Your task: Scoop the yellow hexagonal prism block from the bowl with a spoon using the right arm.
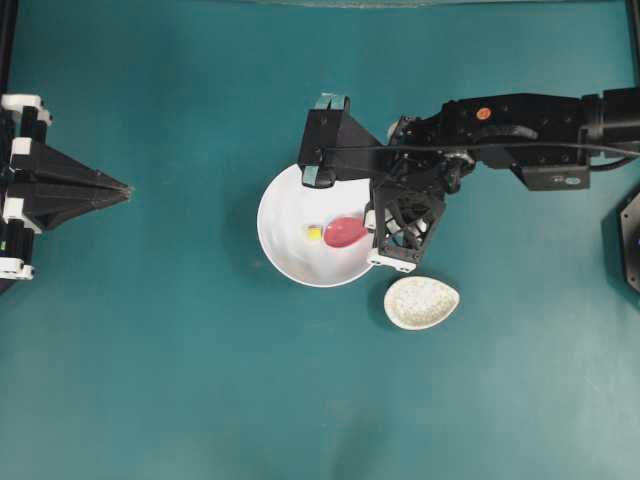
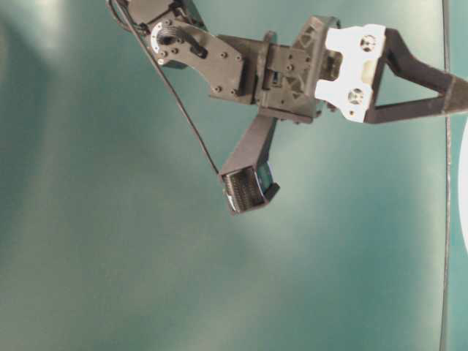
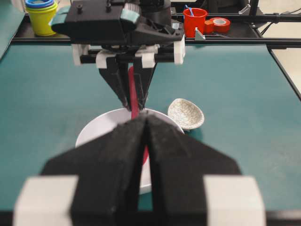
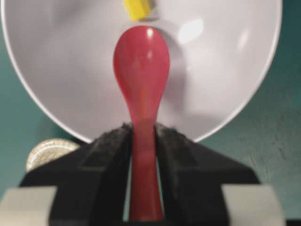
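Note:
The white bowl [image 1: 285, 215] sits at the table's middle. The tiny yellow block [image 1: 313, 233] lies inside it, on the bowl's floor. My right gripper [image 1: 370, 224] is shut on the handle of the pink-red spoon [image 1: 344, 232]. The scoop is inside the bowl, with its tip just short of the block. In the right wrist view the spoon [image 4: 141, 61] runs from my jaws [image 4: 142, 129] toward the block [image 4: 137, 8], over the bowl [image 4: 225, 70]. My left gripper [image 1: 125, 188] is shut and empty at the far left, pointing at the bowl [image 3: 101, 129].
A small speckled oval dish [image 1: 421, 302] sits close to the bowl's lower right, just below my right wrist. It also shows in the left wrist view [image 3: 186, 114]. Stacked cups [image 3: 41, 16], a red cup [image 3: 194, 20] and a tape roll [image 3: 219, 23] stand beyond the table's far edge.

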{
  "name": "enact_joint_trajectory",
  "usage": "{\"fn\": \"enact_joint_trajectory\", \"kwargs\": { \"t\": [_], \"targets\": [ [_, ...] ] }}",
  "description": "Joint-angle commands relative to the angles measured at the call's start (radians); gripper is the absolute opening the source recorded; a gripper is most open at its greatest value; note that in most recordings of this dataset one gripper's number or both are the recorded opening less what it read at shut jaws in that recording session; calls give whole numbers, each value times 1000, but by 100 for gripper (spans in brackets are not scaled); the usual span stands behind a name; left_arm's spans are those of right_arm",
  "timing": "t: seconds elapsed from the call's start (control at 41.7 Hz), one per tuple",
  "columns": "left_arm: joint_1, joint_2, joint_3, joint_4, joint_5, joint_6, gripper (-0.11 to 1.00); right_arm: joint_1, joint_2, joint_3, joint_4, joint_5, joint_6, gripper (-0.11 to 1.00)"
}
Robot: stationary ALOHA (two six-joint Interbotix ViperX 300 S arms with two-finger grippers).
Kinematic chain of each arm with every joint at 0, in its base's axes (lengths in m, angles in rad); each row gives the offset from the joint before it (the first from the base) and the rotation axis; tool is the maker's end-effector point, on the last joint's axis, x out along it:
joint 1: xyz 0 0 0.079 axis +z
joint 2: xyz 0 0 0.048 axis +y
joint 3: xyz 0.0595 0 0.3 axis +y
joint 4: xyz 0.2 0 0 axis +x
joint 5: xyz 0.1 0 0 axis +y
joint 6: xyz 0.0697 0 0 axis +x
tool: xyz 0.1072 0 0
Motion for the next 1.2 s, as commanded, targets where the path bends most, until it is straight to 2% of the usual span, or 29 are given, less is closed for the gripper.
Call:
{"fn": "enact_joint_trajectory", "kwargs": {
  "t": [0.0, 0.24, 0.864, 1.176],
  "targets": [
    [0, 8, -11, 2, -11, -5, 1, 2, -8, -11, 3, -21, 2, 23],
    [0, 8, -12, 3, -11, -6, 1, 2, 18, -11, 5, -63, 0, 23],
    [0, 6, -12, 3, -11, -8, 1, 2, 18, -17, 6, -265, 2, 23],
    [0, 8, -12, 2, -14, -8, 1, 2, 3, -32, 8, -270, 3, 23]
  ]
}}
